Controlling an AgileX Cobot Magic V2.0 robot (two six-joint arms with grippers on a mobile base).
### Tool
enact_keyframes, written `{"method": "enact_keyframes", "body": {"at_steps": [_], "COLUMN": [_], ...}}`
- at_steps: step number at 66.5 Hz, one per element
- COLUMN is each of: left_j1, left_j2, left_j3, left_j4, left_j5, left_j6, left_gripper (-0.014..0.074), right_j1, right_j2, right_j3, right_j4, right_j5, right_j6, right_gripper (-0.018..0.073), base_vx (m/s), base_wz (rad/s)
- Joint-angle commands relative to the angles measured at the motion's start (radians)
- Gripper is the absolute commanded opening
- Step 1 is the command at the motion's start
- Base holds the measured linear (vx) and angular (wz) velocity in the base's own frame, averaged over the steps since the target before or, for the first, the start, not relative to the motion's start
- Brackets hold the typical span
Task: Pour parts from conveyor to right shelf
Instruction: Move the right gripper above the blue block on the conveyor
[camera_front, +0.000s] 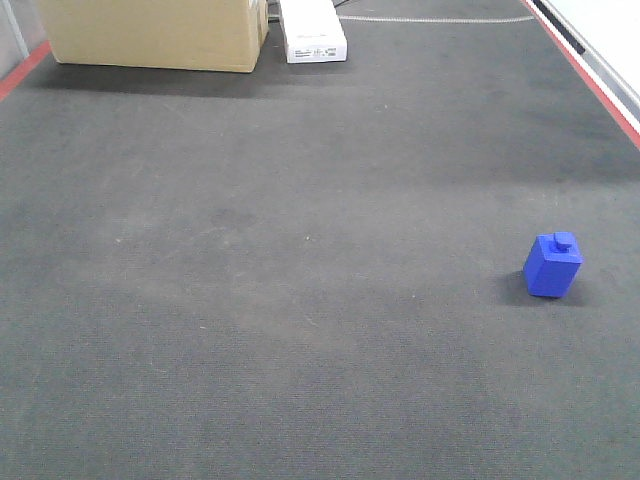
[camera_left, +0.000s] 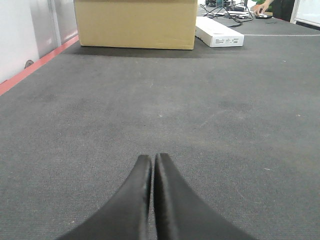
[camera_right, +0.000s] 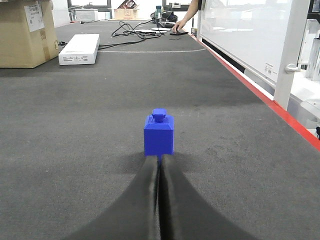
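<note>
The blue block (camera_front: 553, 265) is seen upright on the conveyor (camera_front: 250, 300), toward its right edge, just ahead of the clenched, empty right pincer (camera_right: 160, 161); the left pincer (camera_left: 152, 160) is clenched too. The block is judged light, rigid and smooth; its flat opposite sides are best gripped.

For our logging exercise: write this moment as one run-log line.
left gripper shut, empty | right gripper shut, tips facing blue part | blue part upright on conveyor, not gripped

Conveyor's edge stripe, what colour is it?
Red; the edge stripe shows best in the right wrist view.
</note>
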Motion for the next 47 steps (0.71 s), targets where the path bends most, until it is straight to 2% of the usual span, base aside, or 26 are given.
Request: {"method": "enact_keyframes", "body": {"at_steps": [1, 47], "left_j1": [-0.006, -0.006], "left_j2": [-0.010, -0.010], "left_j3": [-0.019, -0.019], "left_j4": [-0.008, -0.008], "left_j5": [-0.079, -0.079], "left_j6": [-0.008, -0.008], "left_gripper": [-0.0006, -0.0006], "right_j1": [-0.004, -0.004], "right_j2": [-0.013, -0.013], "right_j3": [0.008, 0.008], "right_j4": [-0.010, -0.010], "right_j5": [-0.069, -0.069], "right_j6": [-0.003, -0.003], "right_gripper": [-0.0009, -0.0009], "base_vx": [0.00, 0.00], "base_wz": [0.00, 0.00]}}
